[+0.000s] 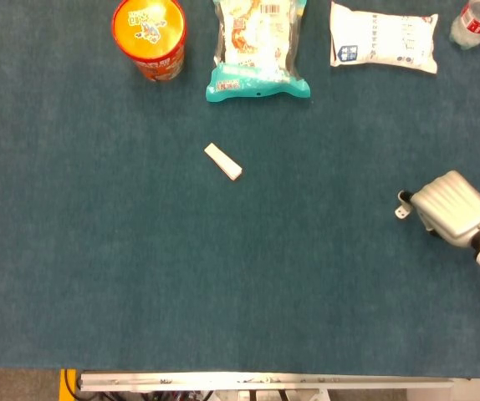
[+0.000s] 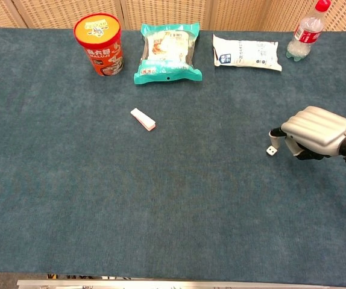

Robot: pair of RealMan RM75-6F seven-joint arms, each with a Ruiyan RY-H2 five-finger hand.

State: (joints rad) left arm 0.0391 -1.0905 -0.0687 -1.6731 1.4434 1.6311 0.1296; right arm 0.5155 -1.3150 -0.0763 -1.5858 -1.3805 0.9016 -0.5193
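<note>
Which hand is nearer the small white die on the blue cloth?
Right. The right hand has a fingertip at the small white die, just beside it; the left hand is in neither view.

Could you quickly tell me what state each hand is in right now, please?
Left hand: not in view.
Right hand: fingers curled, pinching the small white die at the fingertips.

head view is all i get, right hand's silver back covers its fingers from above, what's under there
Observer: In the chest view the right hand has dark fingers curled in beneath its back.
Operator: and what's just beside it
Observer: A small white cube with dark dots on its side, like a die, right below the thumb tip. I cannot tell whether it is pinched.
Operator: anything i lose at the far right edge
Observer: The bottle stands upright and has a red cap.
</note>
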